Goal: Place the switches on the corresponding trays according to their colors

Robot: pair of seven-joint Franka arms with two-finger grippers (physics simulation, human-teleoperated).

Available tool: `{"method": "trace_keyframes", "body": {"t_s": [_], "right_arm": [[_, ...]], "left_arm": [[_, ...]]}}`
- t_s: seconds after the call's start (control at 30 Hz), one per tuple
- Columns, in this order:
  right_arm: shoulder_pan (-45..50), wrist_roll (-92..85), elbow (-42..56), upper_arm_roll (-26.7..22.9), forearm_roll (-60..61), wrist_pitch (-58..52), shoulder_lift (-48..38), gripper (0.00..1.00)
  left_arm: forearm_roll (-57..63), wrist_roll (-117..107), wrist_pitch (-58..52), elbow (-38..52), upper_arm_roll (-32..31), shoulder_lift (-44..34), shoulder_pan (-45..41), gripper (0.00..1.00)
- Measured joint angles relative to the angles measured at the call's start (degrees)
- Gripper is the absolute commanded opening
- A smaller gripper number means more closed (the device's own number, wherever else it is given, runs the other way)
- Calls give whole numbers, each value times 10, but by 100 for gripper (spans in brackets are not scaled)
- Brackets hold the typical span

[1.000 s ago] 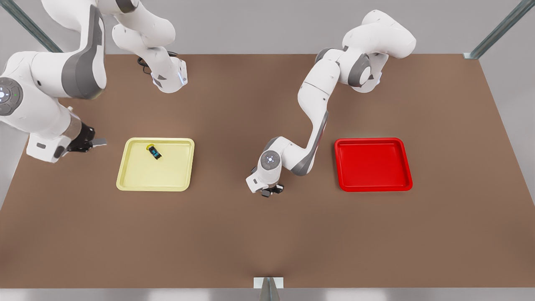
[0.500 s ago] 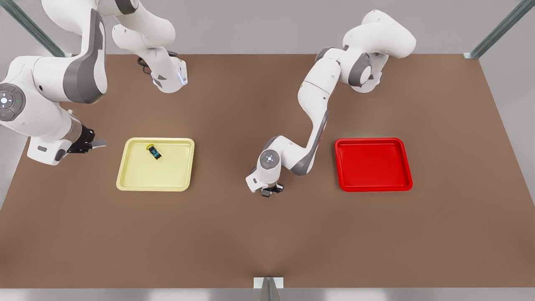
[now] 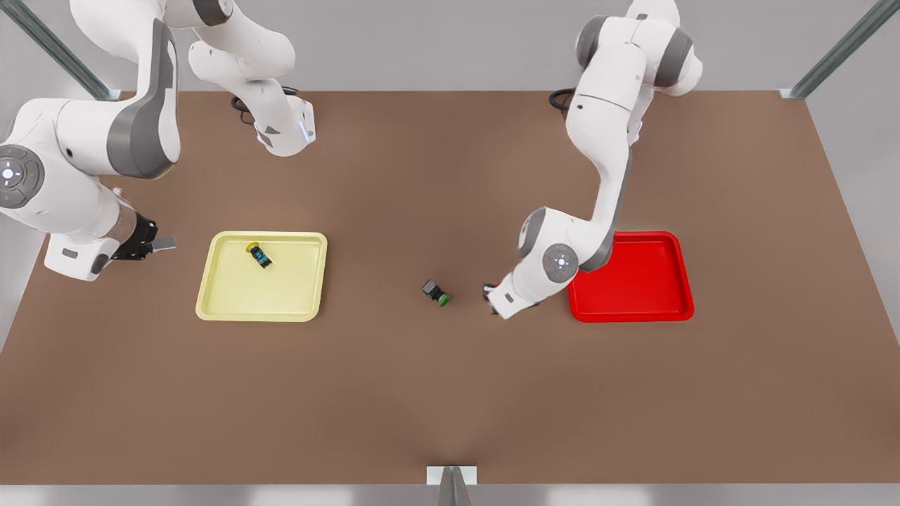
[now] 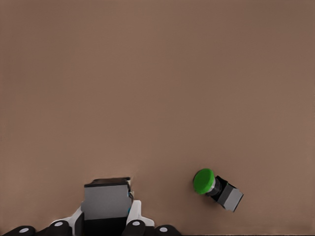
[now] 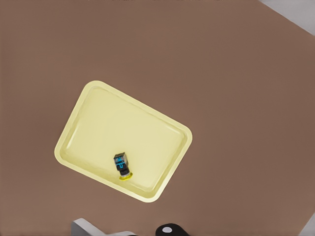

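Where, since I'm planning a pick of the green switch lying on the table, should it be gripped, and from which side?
Take the green switch by its dark blocky body, probably from above, closing across its flat sides: it lies on its side on the table, and the round cap would likely slip. The left gripper is nearest; the right gripper waits beside the yellow tray.

Loads of bare brown worktop along the near edge, nothing to dodge there. In the middle, the tiny green-capped push-button switch lies alone between the trays, open all round. The left pincer sits low just beside the bright red square tray, its arm crossing that tray's corner. The pale yellow square tray is clear from above; only the yellow-capped switch is near its far rim.
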Motion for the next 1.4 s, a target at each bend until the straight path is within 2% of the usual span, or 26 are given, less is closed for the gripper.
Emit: {"method": "trace_keyframes", "body": {"t_s": [0.07, 0.3, 0.37, 0.53, 0.67, 0.7, 0.73, 0.77, 0.87, 0.93, 1.0, 1.1, 1.13, 1.17, 1.2, 1.23, 1.4], "right_arm": [[0, 0, 0, -4, 0, 0, 1, 100], [1, 0, 0, -5, 0, 3, 4, 100], [1, 0, 0, -5, 0, 3, 4, 100], [1, 1, 0, -5, 0, 3, 5, 100], [1, 1, 0, -10, 0, 4, 6, 100], [1, 1, 0, -10, 0, 4, 8, 100], [2, 0, 0, -10, 0, 3, 7, 100], [1, 0, 0, -10, 0, 3, 7, 100], [1, 0, 0, -11, 0, 3, 7, 100], [1, 0, 0, -11, 0, 3, 8, 100], [1, 0, 0, -11, 0, 3, 8, 100], [1, 0, 0, -11, 0, 4, 8, 100], [1, 0, 0, -11, 0, 4, 8, 100], [2, 0, 0, -11, 0, 3, 8, 100], [1, 0, 0, -11, 0, 3, 8, 100], [1, 0, 0, -11, 0, 4, 8, 100], [2, 0, 0, -11, 0, 4, 9, 100]], "left_arm": [[-14, 17, 17, -55, 0, -35, 12, 45], [-11, 150, 6, -197, -22, -163, 185, 45], [2, 157, 5, -239, -32, -194, 211, 46], [29, 212, 10, -278, -33, -207, 259, 46], [47, 214, 14, -294, -34, -195, 260, 48], [51, 214, 14, -296, -34, -190, 259, 51], [50, 215, 14, -297, -34, -189, 260, 100], [48, 215, 14, -297, -34, -189, 262, 100], [82, 210, 0, -282, -34, -205, 262, 100], [119, 205, -47, -239, -35, -220, 254, 100], [155, 188, -149, -170, -37, -237, 259, 100], [204, 89, -377, 15, -37, -239, 259, 100], [219, 83, -400, 27, -40, -263, 256, 100], [231, 85, -409, 37, -78, -272, 305, 100], [247, 78, -421, 39, -155, -287, 399, 100], [267, 55, -429, 45, -208, -299, 454, 100], [317, 52, -451, 52, -209, -309, 480, 100]]}}
